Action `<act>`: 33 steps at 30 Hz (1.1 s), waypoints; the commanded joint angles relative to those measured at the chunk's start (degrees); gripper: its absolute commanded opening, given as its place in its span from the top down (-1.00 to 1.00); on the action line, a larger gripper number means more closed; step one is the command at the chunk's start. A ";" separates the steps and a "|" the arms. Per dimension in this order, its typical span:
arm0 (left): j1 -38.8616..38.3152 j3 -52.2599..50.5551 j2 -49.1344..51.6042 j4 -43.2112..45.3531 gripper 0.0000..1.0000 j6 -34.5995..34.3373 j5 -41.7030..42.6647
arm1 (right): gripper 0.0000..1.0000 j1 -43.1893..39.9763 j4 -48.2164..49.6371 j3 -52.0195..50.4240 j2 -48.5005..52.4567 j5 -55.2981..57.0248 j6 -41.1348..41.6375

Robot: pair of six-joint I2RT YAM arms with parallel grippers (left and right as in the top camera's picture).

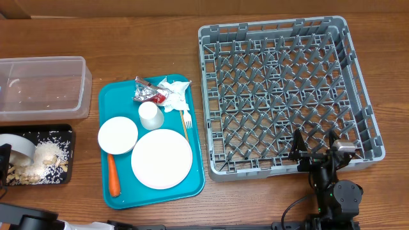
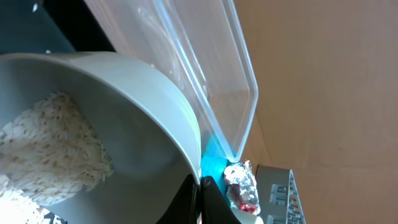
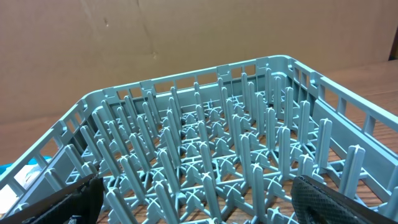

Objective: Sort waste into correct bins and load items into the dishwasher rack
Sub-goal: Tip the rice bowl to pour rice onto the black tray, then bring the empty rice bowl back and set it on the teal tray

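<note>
Entry: your left gripper (image 2: 200, 202), clamped on tilted small white bowl (image 2: 137, 124); pale rice (image 2: 50, 143) may overshoot shallow black rectangular tray (image 1: 45, 128); right gripper (image 3: 202, 199) spread, empty.

Wood-grain table (image 1: 160, 19); cardboard backdrop (image 3: 124, 43) (plain brown).

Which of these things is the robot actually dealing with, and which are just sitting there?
Part of the job: carrot, napkin, foil wrappers, rice, plate, empty bowl, rice bowl, cup, fork, clear tub, black tray, grey rack.
Just lying about: teal tray, wooden table.
</note>
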 commanded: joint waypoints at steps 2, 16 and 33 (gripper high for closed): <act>-0.28 -0.35 2.05 -0.13 0.92 4.85 9.22 | -1.00 -0.20 0.20 -0.26 -0.57 -0.02 -0.20; -0.13 -0.33 8.35 -0.85 0.92 10.12 18.78 | -1.00 -0.20 0.20 -0.26 -0.57 -0.02 -0.20; -0.13 -0.33 8.35 0.07 0.92 9.46 25.24 | -1.00 -0.20 0.20 -0.26 -0.57 -0.02 -0.20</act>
